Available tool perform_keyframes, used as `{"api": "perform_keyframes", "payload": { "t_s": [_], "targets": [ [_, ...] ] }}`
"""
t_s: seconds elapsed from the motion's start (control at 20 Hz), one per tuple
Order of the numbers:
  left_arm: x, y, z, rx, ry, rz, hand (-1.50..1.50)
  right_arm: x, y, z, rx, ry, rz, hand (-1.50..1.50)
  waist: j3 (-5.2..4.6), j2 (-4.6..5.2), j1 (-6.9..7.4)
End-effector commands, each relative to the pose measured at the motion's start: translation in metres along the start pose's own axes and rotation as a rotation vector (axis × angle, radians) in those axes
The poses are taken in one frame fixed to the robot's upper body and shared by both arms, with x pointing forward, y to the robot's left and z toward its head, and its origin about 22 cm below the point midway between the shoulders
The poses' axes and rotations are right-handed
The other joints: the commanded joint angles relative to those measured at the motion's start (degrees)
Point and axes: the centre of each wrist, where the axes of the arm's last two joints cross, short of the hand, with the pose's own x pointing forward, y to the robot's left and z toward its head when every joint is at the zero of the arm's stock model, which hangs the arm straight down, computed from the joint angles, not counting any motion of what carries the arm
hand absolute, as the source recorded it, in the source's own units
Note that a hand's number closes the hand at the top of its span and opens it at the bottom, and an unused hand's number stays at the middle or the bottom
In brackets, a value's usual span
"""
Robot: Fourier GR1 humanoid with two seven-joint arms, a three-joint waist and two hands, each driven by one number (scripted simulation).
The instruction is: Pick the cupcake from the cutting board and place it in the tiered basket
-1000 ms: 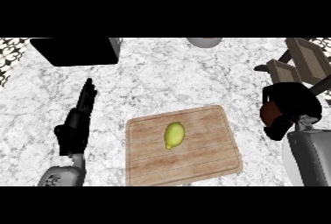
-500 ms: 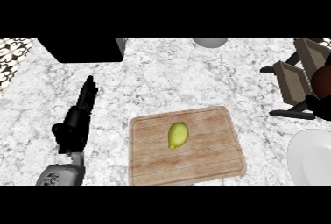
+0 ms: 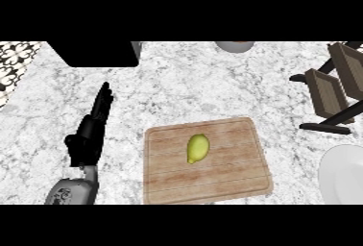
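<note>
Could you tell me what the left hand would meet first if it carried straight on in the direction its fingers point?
The left hand points up the counter, slightly rightward. Only bare counter lies ahead until the black object at the far edge, which it would probably reach first, though height is unclear.

Right hand gone from view; tiered basket (image 3: 332,91) and white plate (image 3: 345,174) uncovered.

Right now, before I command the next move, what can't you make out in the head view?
- Right hand: not in view.
- Cupcake: none visible; the cutting board carries only a yellow-green fruit.
- Tiered basket: cut off by the right edge; contents cannot be told.
- Plate: cut by the right edge.
- Left hand: open, resting.
</note>
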Motion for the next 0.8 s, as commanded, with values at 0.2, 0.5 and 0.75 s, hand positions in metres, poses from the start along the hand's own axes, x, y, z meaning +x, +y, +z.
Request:
{"api": "perform_keyframes", "payload": {
  "t_s": [0.2, 0.5, 0.75],
  "targets": [
    [-0.009, -0.002, 0.002, 0.003, -0.002, -0.010, 0.00, -0.013, -0.053, -0.025, 0.090, 0.040, -0.229, 1.50, 0.09, 0.42, 0.79],
    [0.009, -0.013, 0.004, -0.006, -0.017, 0.002, 0.00, -0.011, -0.064, -0.056, 0.085, 0.071, -0.192, 1.50, 0.14, 0.54, 0.94],
    [0.011, -0.008, -0.005, -0.017, -0.027, -0.002, 0.00, -0.011, -0.052, -0.090, 0.048, 0.112, -0.133, 1.50, 0.13, 0.83, 1.17]
  ]
}}
